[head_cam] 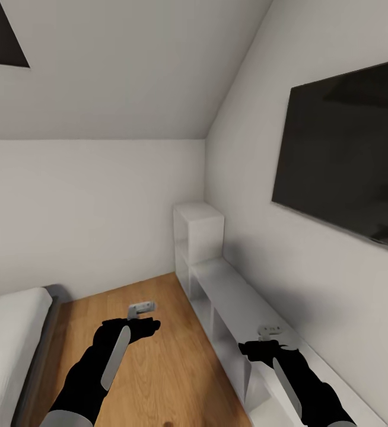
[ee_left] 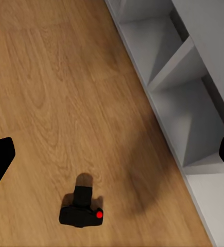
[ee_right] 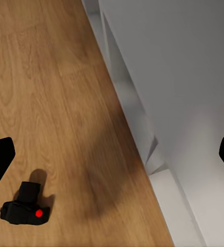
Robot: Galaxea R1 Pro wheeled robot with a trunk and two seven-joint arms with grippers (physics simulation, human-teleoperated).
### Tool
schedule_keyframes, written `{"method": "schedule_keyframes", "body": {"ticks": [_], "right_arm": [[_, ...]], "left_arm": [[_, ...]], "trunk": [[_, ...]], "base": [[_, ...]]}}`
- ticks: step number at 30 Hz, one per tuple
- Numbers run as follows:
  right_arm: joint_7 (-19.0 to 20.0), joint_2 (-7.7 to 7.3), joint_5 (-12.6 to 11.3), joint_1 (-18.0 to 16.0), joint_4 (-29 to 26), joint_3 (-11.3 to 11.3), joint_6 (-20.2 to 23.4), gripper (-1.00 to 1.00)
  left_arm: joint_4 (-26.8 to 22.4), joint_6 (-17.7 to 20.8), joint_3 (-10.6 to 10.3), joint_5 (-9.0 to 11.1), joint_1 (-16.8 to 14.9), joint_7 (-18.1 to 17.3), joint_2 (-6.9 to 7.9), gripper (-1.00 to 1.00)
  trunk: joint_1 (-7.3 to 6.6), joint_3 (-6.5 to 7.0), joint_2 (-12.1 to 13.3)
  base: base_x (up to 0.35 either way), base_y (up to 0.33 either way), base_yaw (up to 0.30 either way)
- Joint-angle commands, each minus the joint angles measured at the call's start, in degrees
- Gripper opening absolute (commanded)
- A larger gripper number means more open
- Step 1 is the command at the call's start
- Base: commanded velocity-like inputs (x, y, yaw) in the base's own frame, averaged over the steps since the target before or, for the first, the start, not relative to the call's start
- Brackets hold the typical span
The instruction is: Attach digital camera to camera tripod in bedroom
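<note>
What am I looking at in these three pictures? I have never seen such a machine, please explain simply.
These are simulator renders from a two-armed robot in a bedroom. The head view looks down over its black arms: left gripper above the wood floor, right gripper above a low white shelf unit. A bed stands at the left, a dark screen hangs on the wall. The other two pictures come from cameras at each wrist. Both show a small black digital camera lying on the floor. Both grippers are open and hold nothing.

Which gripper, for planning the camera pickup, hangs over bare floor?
The left gripper: wood floor lies beneath it, whereas the right gripper hangs over the white shelf unit.
</note>
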Motion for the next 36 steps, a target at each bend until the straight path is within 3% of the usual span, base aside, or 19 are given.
{"method": "schedule_keyframes", "body": {"ticks": [1, 36], "right_arm": [[-0.1, -0.06, -0.5, 0.0, -0.1, 0.2, 0.3, 1.00], [-0.1, -0.09, -0.4, 0.0, -0.1, 0.4, 0.3, 1.00]], "left_arm": [[-0.1, 0.2, -0.1, 0.6, 0.0, 0.5, 0.00, 1.00], [-0.2, 0.1, 0.0, 0.6, 0.0, 0.5, 0.00, 1.00]], "trunk": [[0.23, -0.25, -0.5], [7.91, -6.53, -14.5]], "base": [[0.000, 0.000, 0.000], [0.000, 0.000, 0.000]]}}
